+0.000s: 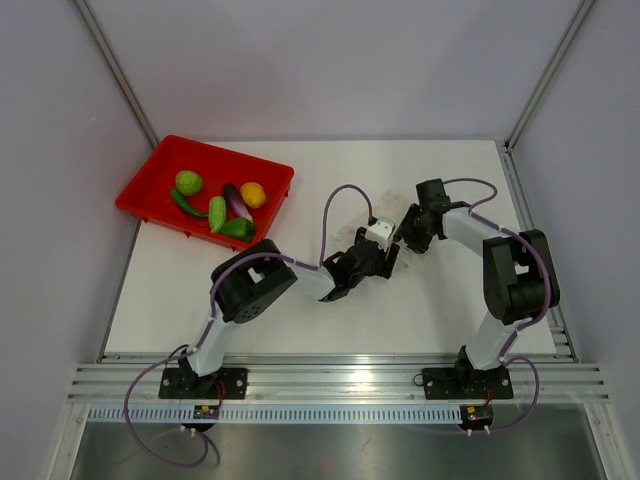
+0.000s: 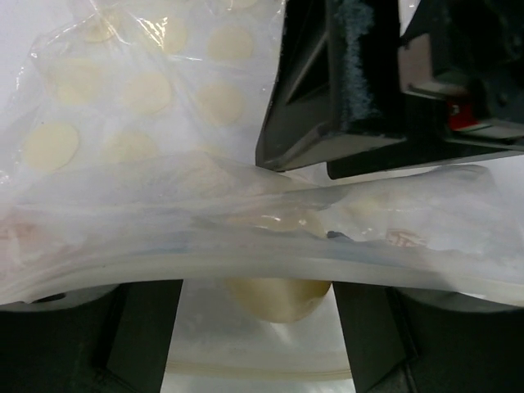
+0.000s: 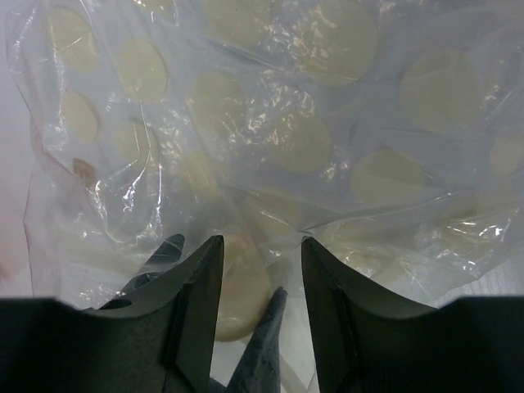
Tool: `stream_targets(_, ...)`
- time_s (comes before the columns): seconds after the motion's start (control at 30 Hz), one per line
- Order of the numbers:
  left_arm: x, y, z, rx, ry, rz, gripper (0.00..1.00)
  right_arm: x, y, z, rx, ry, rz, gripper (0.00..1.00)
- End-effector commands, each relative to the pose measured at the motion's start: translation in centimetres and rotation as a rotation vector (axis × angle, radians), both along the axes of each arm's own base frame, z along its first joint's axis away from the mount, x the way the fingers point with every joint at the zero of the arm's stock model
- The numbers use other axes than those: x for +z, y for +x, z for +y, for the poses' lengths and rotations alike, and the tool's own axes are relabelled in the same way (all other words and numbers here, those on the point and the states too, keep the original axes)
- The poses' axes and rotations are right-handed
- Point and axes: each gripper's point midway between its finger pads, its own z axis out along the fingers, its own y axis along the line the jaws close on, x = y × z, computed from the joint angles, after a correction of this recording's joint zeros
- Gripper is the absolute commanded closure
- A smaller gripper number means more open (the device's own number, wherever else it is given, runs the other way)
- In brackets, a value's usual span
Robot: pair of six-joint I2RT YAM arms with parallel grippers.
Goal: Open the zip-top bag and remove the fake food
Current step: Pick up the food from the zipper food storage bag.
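Centrally, both grippers meet at the zip-top bag while the fake food lies inside.

Top view: the zip-top bag point(image 1: 350, 235) lies mid-table point(image 1: 450, 300) between the left gripper point(image 1: 382, 255) and right gripper point(image 1: 408, 240); other vegetables sit in a red tray point(image 1: 150, 185) at the far left corner.
Left wrist view: the left jaws stand wide apart, and the bag's thick edge point(image 2: 164, 262), clear film printed with pale discs, stretches across both fingers point(image 2: 139, 327), unclamped.
Right wrist view: the right jaws stand part-way apart with crinkled film point(image 3: 286, 123) just beyond them; whether any is pinched cannot be told.
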Motion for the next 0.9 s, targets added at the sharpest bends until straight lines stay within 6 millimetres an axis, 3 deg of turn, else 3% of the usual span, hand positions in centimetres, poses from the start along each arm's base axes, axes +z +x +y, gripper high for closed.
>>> stream_targets(0.0,1.2,1.1,-0.5,0.018,-0.031,-0.03,0.32,1.5,0.4,1.1,0.045,0.034,-0.055,0.5)
stream_targets(0.2,1.5,1.2,-0.3,0.015,-0.041,-0.029,0.47,1.5,0.4,0.9,0.041,0.021,-0.054,0.5)
stream_targets(0.33,1.9,0.8,-0.4,-0.002,-0.054,-0.023,0.52,1.0,0.7,0.4,0.021,-0.006,-0.042,0.52)
stream_targets(0.53,3.3,0.1,-0.7,-0.041,-0.039,-0.045,0.55,0.0,1.4,-0.7,-0.022,-0.038,-0.008,0.54)
stream_targets(0.87,3.6,-1.6,-0.2,-0.04,0.171,0.039,0.55,-0.7,2.4,-4.2,-0.161,-0.065,0.007,0.52)
